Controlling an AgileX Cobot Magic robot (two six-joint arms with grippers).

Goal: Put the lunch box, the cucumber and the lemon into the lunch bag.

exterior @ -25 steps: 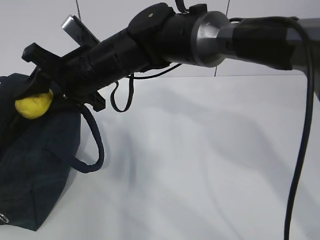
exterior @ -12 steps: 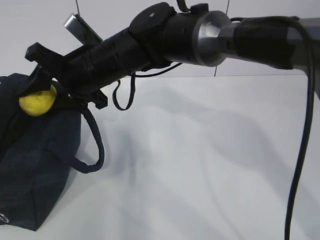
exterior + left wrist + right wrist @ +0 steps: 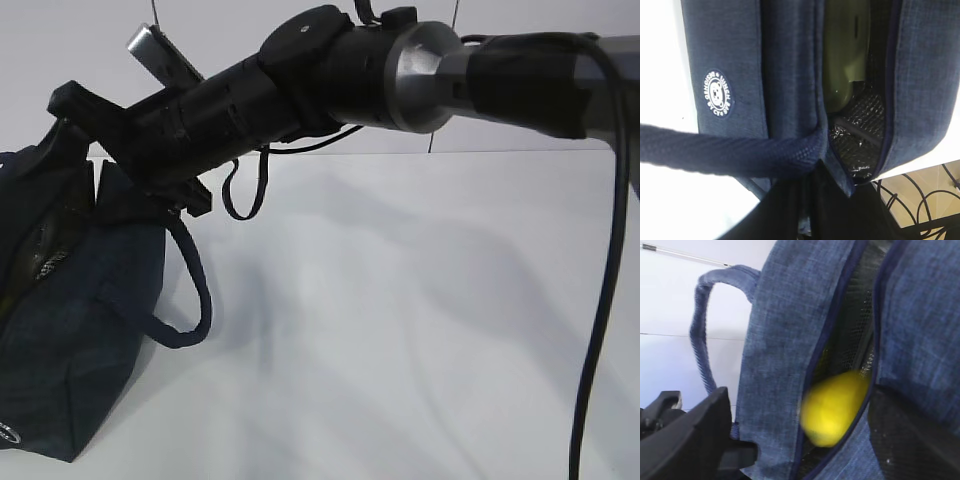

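Note:
The navy lunch bag (image 3: 70,330) stands at the table's left edge with its top unzipped. My right gripper (image 3: 80,165) hovers over that opening, reaching across from the right. In the right wrist view its jaws (image 3: 805,440) stand wide open either side of the slit, and the yellow lemon (image 3: 832,407), blurred, lies free in the opening against the dark lining. The left wrist view looks down the bag (image 3: 730,45): the lunch box's sage-green lid (image 3: 845,55) lies inside on the foil. My left gripper (image 3: 803,220) is shut on the bag's rim fabric. The cucumber is hidden.
One bag handle (image 3: 190,300) loops out to the right over the white table (image 3: 400,350). The right arm's black cable (image 3: 600,300) hangs at the far right. Loose black cables show beyond the bag in the left wrist view.
The right jaws have opened and the lemon has left them; it no longer shows above the bag in the exterior view. The arm itself has barely moved.

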